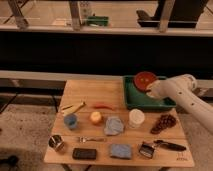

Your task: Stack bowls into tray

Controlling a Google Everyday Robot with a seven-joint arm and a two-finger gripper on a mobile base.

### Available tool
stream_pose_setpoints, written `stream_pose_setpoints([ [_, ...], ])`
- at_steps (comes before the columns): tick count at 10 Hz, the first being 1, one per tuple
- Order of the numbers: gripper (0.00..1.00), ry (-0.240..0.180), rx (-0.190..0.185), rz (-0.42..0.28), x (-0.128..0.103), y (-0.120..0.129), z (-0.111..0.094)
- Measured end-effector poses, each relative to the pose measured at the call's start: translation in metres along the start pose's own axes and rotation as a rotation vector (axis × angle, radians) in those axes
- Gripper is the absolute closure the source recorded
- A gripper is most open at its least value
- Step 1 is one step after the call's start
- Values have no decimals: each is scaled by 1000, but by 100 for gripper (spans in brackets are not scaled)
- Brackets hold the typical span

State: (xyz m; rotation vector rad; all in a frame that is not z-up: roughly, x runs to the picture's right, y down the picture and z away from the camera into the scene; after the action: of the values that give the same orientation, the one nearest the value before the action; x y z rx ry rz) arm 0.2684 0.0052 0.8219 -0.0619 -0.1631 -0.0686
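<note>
on the wooden worktop (85, 90), starting from the left, a small metal cup (56, 143) stands near the 8 o'clock corner. a blue cup (70, 120) stands at its 1 o'clock. a flat black block (84, 153) lies at the near edge. toward the middle lie a red chili (103, 106), a round orange fruit (95, 117) and a crumpled grey-blue cloth (114, 125). a white container (136, 118) stands upright just beside the cloth, at its 2 o'clock.

the green tray (129, 98) takes the 2 o'clock corner of the worktop, directly behind the white container. the orange-red bowl (145, 80) is over the far part of the tray, tilted, with its inside turned to the camera. if it rests on the tray floor or hangs a little above it, i cannot tell.

the end effector (150, 90) is over the tray, at the end of the white arm (177, 92) that comes in from the right. the bowl is at its 11 o'clock and meets it at the rim. it really holds the bowl, but if the end effector is open or closed, i cannot tell, because the arm covers it.

at 5 o'clock from the tray lies a dark brown cluster (164, 122).
</note>
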Motion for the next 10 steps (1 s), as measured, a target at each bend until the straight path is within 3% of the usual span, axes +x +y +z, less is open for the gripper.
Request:
stream_pose_setpoints([
  [5, 100, 14, 28, 30, 15, -2, 23],
  [10, 100, 22, 33, 69, 29, 12, 36],
])
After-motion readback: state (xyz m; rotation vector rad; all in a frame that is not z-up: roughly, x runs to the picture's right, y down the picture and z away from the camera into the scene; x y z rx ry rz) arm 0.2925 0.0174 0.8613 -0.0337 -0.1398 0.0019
